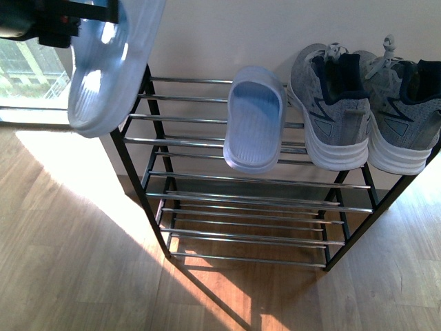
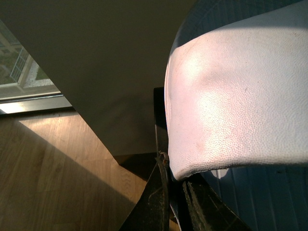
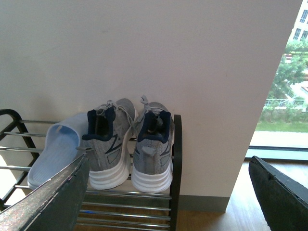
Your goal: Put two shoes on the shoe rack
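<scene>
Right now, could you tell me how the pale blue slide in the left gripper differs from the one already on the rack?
The held slide hangs in the air at the rack's left end, clamped by the left gripper; the racked slide rests on the top rods of the shoe rack, beside the grey sneakers. The held slide shows its side and open footbed to the front camera; the racked slide lies sole down, strap up. Both are the same pale blue rubber.

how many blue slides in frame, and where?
2. One slide lies on the shoe rack top tier, beside the grey sneakers. The other slide is held in the air by the left gripper, left of the rack.
</scene>
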Available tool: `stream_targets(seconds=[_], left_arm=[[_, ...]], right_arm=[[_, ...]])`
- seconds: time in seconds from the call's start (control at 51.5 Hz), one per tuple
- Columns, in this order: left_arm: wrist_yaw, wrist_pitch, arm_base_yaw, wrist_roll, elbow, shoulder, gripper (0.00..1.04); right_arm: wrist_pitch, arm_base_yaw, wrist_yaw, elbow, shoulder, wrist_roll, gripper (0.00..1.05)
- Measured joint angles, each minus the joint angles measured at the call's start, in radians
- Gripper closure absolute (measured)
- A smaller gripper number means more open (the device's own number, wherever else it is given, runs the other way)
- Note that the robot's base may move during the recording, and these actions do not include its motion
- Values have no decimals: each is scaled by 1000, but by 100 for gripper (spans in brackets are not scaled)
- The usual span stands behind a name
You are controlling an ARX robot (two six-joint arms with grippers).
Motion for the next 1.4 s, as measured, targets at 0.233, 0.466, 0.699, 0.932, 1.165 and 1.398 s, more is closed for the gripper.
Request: stream_targets(seconds=[0.233,0.466,0.699,0.932,1.165,1.398], left_arm=[[-84,-133,-55,-11,360,376,103],[-137,-229,-86,-2,517,531,103],[-138,-283,-89,29,564,592,78],[-161,-85,-104,47,358,421,36],[-136,162,-44,-6,-72,-13,10],[-57,212,114,-124,-393,-343,9]], right_arm=[[0,0,0,0,0,0,9],[0,0,0,0,0,0,9],[0,0,0,0,0,0,9],[0,0,0,0,0,0,9],[0,0,0,0,0,0,9],[0,0,0,0,0,0,9]])
